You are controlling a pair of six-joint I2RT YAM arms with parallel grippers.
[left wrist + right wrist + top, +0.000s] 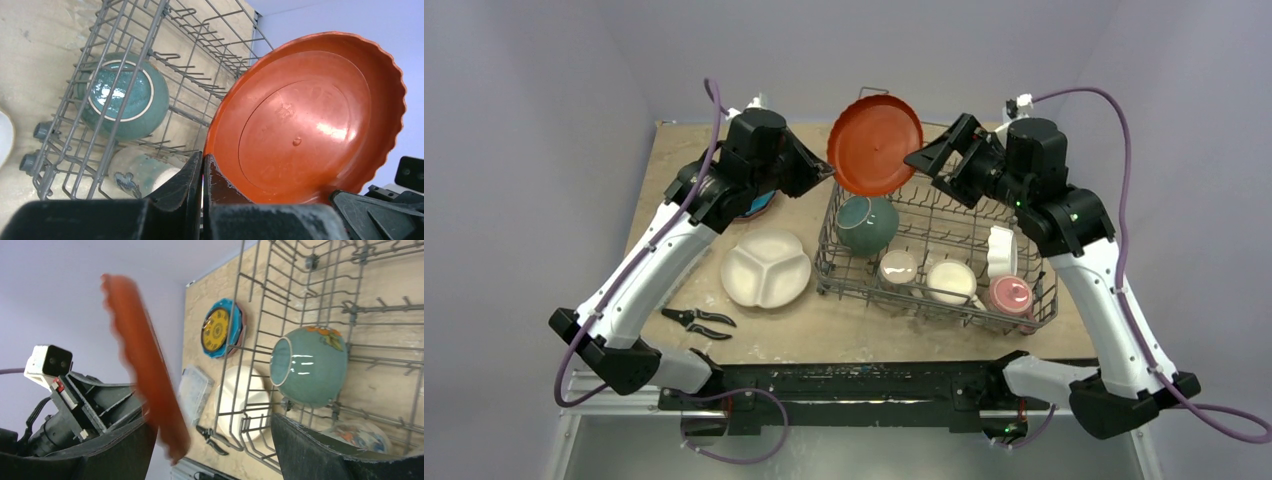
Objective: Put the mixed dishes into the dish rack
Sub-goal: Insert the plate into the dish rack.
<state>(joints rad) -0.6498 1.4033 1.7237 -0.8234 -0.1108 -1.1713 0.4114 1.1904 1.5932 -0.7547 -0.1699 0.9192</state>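
Observation:
My left gripper (830, 174) is shut on the lower left rim of an orange plate (875, 143), holding it upright above the far left corner of the grey wire dish rack (1031, 318). The left wrist view shows the fingers (192, 175) pinching the plate's (310, 115) rim. My right gripper (934, 150) is open beside the plate's right edge. In the right wrist view the plate (145, 370) stands edge-on and blurred between the wide jaws, near the left finger (100, 450). The rack holds a teal bowl (867, 222), mugs (951, 281) and a small white bowl (1001, 250).
A white divided plate (767, 267) lies on the table left of the rack. Black-handled pliers (699, 322) lie near the front left. A blue plate (220, 330) and a clear plastic box (196, 390) lie under the left arm.

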